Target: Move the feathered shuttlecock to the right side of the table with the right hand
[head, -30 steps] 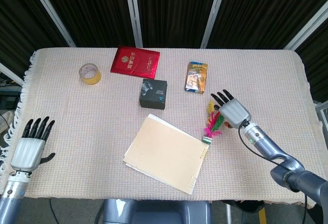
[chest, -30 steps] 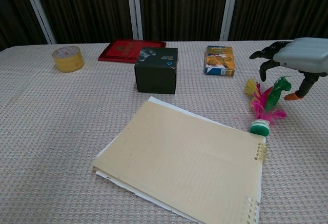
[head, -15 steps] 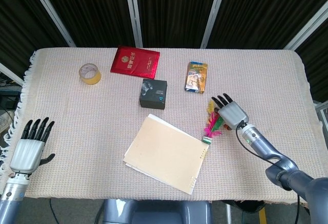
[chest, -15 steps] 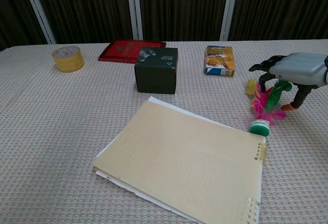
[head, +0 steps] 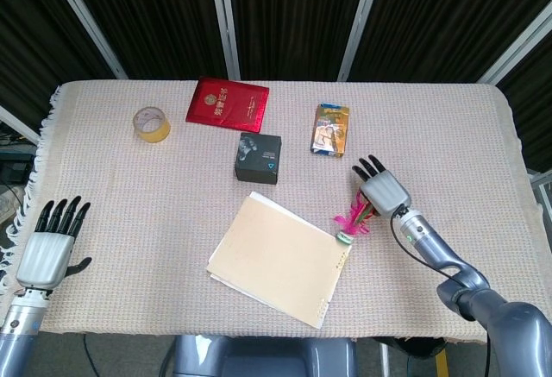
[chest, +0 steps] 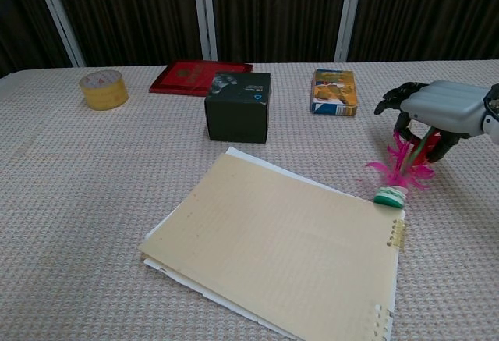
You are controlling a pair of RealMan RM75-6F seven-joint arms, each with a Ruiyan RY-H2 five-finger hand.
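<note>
Woven tablecloth, right hand fingers curled around shuttlecock feathers; base on cloth

My right hand over the shuttlecock, notebook touching its base on the left, orange box behind, bare cloth to the right.

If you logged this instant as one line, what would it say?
right hand: fingers curled over feathers of shuttlecock | shuttlecock: base on table beside notebook | left hand: open, idle
</note>
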